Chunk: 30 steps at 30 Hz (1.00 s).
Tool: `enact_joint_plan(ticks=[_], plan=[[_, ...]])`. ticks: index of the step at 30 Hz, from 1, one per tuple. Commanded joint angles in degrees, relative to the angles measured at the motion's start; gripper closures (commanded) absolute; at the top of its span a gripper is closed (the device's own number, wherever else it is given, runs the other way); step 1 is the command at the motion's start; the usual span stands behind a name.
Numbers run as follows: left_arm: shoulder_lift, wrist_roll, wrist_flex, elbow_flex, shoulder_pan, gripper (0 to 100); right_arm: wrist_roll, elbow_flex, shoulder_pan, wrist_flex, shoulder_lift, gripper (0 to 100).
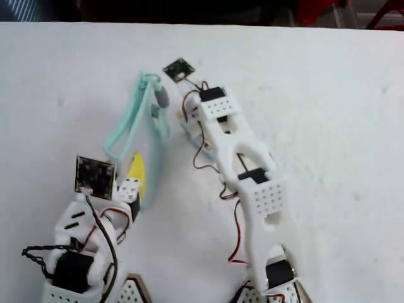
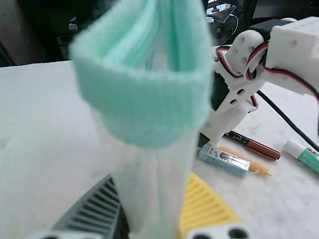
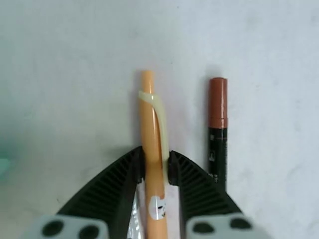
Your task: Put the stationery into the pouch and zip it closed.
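A clear pouch with mint-green trim [image 1: 136, 136] is held up over the white table, its open mouth [image 2: 144, 84] standing up close in the left wrist view. My left gripper [image 2: 149, 204] is shut on the pouch's near end, one grey and one yellow finger [image 1: 137, 173] on either side. My right gripper [image 3: 155, 159], just right of the pouch, is down at the table and shut on an orange pen [image 3: 152, 149]. A brown-capped marker [image 3: 218, 124] lies parallel beside the pen. A teal eraser-like block [image 2: 224, 160] and a white and green stick [image 2: 301, 154] lie nearby.
The right arm [image 1: 243, 164] stretches diagonally from the front edge to the table's middle, with red and black wires along it. The white tabletop [image 1: 328, 113] is bare to the right and at the far left.
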Motion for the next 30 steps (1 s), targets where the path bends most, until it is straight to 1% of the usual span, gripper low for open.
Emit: enact_joint_plan(ticks=[1, 2, 4, 7, 11, 14, 17, 22, 26, 30], plan=[[-0.92, 0.0, -2.46, -0.88, 0.75, 97, -0.09, -0.18, 1.54, 1.54, -4.53, 98.1], [-0.92, 0.0, -2.9, -0.88, 0.75, 97, -0.35, -0.18, 2.15, 1.54, -5.05, 98.1], [-0.92, 0.0, -3.69, -0.09, 0.75, 97, -3.16, -0.18, 3.82, 1.54, -5.85, 98.1], [-0.92, 0.0, -6.86, 1.85, 0.75, 97, -6.42, -0.62, 5.76, 1.54, -6.81, 98.1], [-0.92, 0.0, -7.56, 2.02, 1.8, 96, -7.38, -0.18, 6.02, 2.95, -10.24, 98.1], [-0.92, 0.18, -7.21, 2.29, 4.0, 88, -7.38, -0.18, 5.76, 4.44, -13.05, 98.1], [-0.92, 0.35, -4.92, 2.02, 6.46, 82, -7.56, -0.18, 5.67, 5.58, -15.69, 98.1], [-0.92, 0.35, -4.4, 1.85, 6.55, 82, -11.43, -0.18, 7.34, 6.73, -18.77, 98.1], [-0.92, 0.09, -4.31, 1.85, 6.55, 82, -11.69, -0.09, 9.36, 7.43, -20.26, 98.1], [-0.92, 0.35, -3.96, 0.7, 5.14, 82, -15.3, 0.35, 10.86, 8.04, -21.05, 98.1]])
